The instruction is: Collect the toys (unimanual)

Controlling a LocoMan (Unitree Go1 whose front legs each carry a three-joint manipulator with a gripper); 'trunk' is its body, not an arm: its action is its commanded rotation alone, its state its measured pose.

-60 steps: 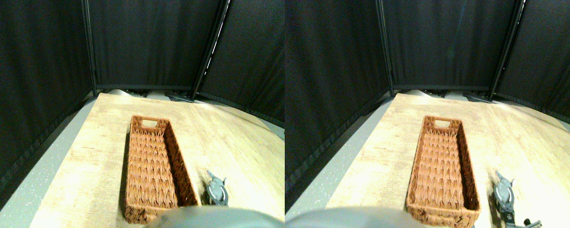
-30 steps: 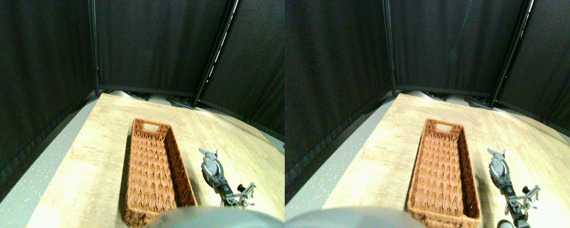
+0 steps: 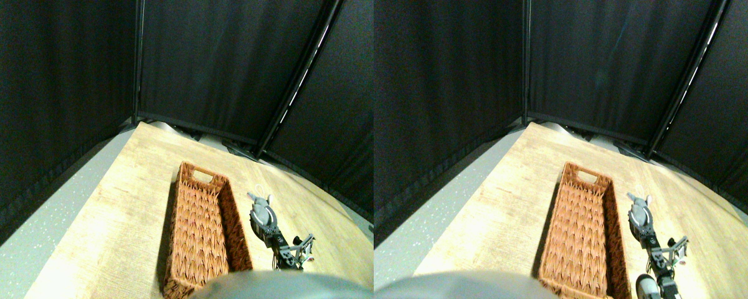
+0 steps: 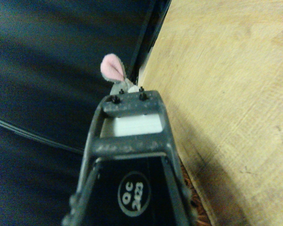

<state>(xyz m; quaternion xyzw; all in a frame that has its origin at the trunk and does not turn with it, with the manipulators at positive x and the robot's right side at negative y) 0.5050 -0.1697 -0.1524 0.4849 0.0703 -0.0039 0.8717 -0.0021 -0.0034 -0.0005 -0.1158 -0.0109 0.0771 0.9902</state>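
A small grey plush toy [image 3: 261,201] with a white string loop hangs just right of the long brown wicker basket [image 3: 202,224], level with its middle. My right gripper [image 3: 263,215] is shut on the toy, with the arm reaching in from the lower right. The basket lies lengthwise on the wooden board and holds nothing that I can see. In the wrist view, the toy's pink-lined ear [image 4: 112,67] pokes out past the tip of the dark jaw frame [image 4: 132,136]. No other toys are in view.
Basket and arm are over a light wooden board [image 3: 124,205]. Black curtain panels [image 3: 212,68] on dark poles close in the back and both sides. A grey speckled floor strip [image 3: 31,237] runs along the left.
My gripper has risen from the board near the basket's near end and moved forward with the grey toy in it, alongside the basket's right wall. The camera has tilted as well.
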